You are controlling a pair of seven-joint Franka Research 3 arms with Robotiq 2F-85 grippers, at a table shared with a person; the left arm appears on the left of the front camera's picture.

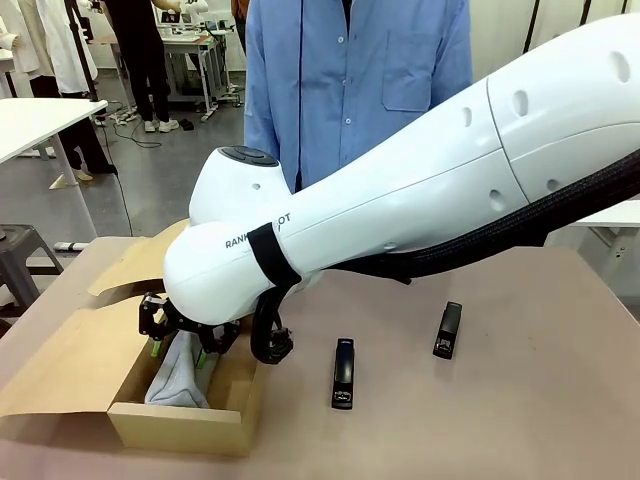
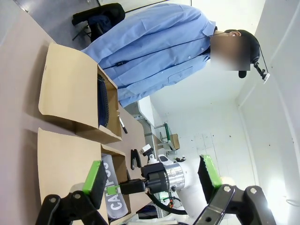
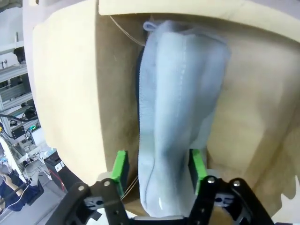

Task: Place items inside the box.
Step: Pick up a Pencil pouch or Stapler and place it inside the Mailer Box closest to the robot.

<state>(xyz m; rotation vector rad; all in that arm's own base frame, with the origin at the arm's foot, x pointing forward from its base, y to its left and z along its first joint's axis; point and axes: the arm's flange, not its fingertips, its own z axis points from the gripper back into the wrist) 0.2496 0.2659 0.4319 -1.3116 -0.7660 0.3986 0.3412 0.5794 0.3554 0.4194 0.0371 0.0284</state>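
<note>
The cardboard box [image 1: 180,428] stands open at the table's front left. A grey pouch [image 1: 178,380] lies inside it. My right gripper [image 1: 180,348] reaches down into the box. In the right wrist view my right gripper [image 3: 158,164] is open, its green pads [image 3: 121,169] on either side of the grey pouch [image 3: 180,108]. A navy edge [image 3: 139,91] shows beside the pouch. Two black staplers [image 1: 343,372] [image 1: 447,330] lie on the table to the right of the box. My left gripper [image 2: 152,180] hangs open and holds nothing. It looks across at the box [image 2: 70,89], a navy pouch [image 2: 103,105] and the grey "CAMPUS" pouch [image 2: 114,194].
A person in a blue shirt [image 1: 350,80] stands at the far side of the table. The box flaps [image 1: 60,370] spread out to the left and back. My right arm [image 1: 420,190] crosses the middle of the table above the staplers.
</note>
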